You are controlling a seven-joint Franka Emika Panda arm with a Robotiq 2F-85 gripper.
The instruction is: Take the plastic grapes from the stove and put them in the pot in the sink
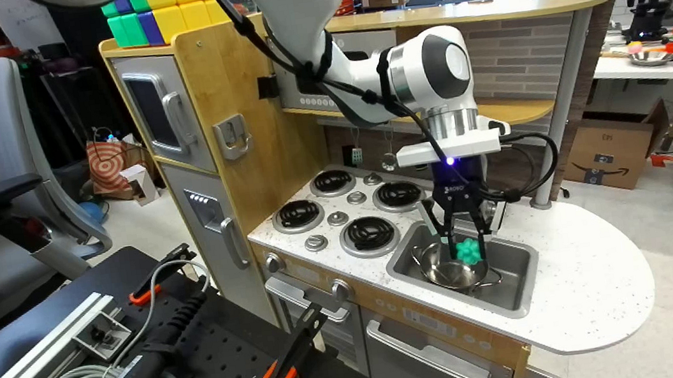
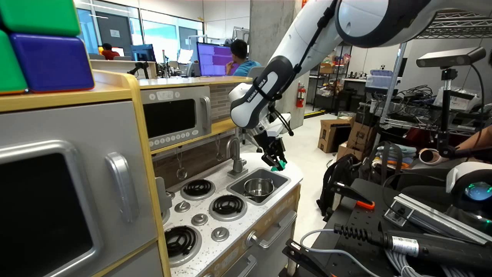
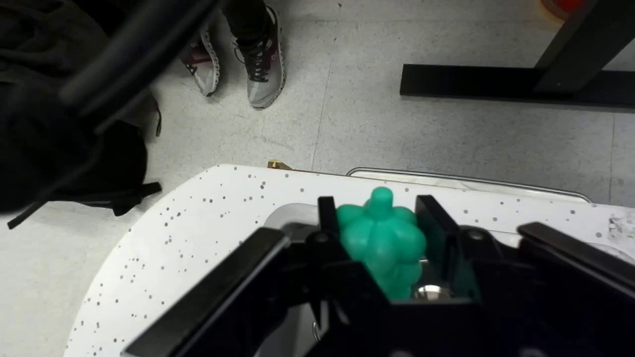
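one arm (image 2: 294, 42) lettered "franka" has its end effector (image 1: 467, 252) clamped on plastic grapes (image 3: 382, 243) above the sink (image 1: 511, 270).

In an exterior view, the stove (image 1: 330, 203) occupies the left part of the counter (image 1: 591, 279), and the sink (image 1: 513, 286) is set in it, to the right of the stove. The pot (image 1: 450, 274) stands inside the sink. The grapes (image 1: 468, 252) are held in the gripper (image 3: 377, 213), above the sink; whether exactly over the pot, I cannot tell. Behind the sink rises the faucet (image 2: 238, 163). The microwave (image 2: 173, 115) is behind the stove and higher. Left of the stove stands the cabinet (image 1: 246, 187), with blocks (image 1: 168, 17) on its top. A table (image 1: 221, 351) is before the cabinet, and a box (image 1: 604, 149) is behind the counter.
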